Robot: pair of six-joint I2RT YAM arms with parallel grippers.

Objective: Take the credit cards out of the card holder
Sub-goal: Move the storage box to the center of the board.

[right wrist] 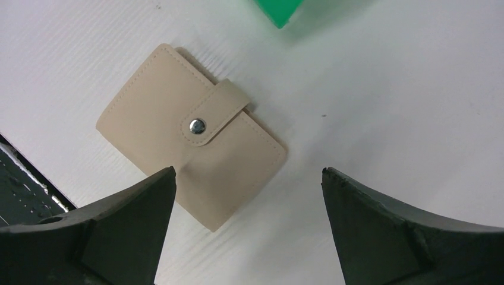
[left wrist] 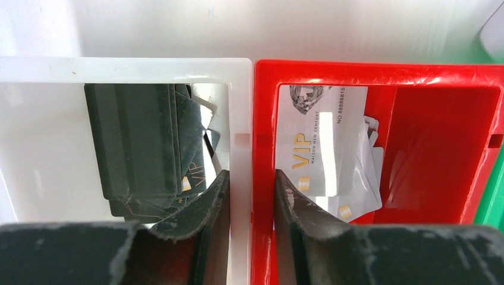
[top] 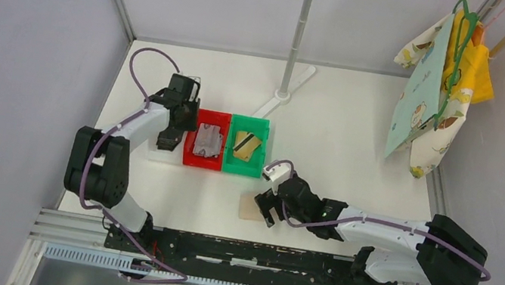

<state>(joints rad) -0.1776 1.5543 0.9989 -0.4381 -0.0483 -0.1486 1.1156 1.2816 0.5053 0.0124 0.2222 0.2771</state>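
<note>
Right arm [top: 374,227] reaches left, right claw [right wrist: 248,172] spread wide above the closed card holder [right wrist: 154,119]. Left arm [top: 138,120] extends forward, left claw [left wrist: 251,181] narrowly parted over the red bin [left wrist: 380,71] rim.

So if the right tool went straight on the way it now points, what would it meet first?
Most likely the card holder, lying snapped shut on the table under the open right tool. The gap above it looks free, though depth is hard to judge.
</note>
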